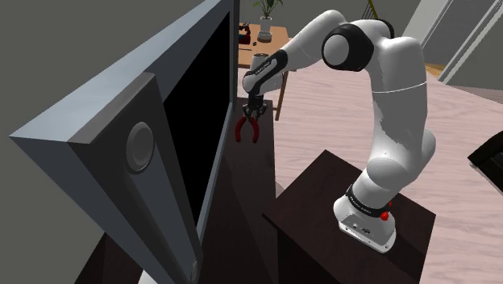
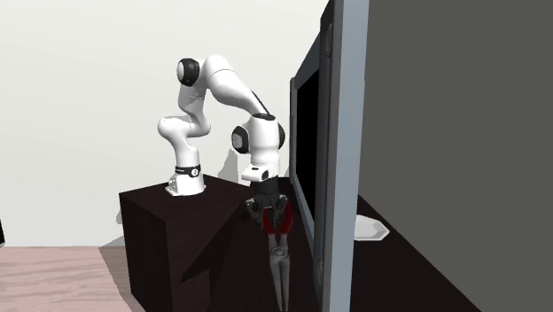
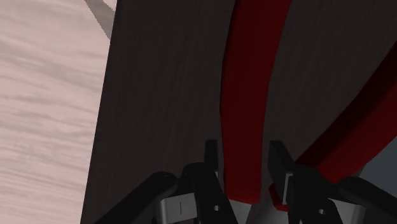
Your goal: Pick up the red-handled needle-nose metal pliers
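The red-handled pliers [image 1: 247, 131] lie beside the screen, on the dark cabinet top [image 1: 251, 190]. My gripper [image 1: 255, 110] is open over them, near the pivot, and the two red handles spread along the cabinet top. In the second exterior view the gripper [image 2: 268, 209] is at the pliers [image 2: 280, 223] just in front of the screen's edge. In the wrist view the black fingers [image 3: 212, 159] stand open around one red handle of the pliers [image 3: 248, 95], while the other handle curves off beside it over the dark surface.
A big flat screen [image 1: 201, 105] [image 2: 306, 151] stands on the long dark cabinet, very close to the gripper. The arm's dark stand [image 1: 322, 202] sits beside it. A white flat piece [image 2: 368, 229] lies behind the screen. A small wooden table [image 1: 272, 36] with a plant stands farther back on the wood floor.
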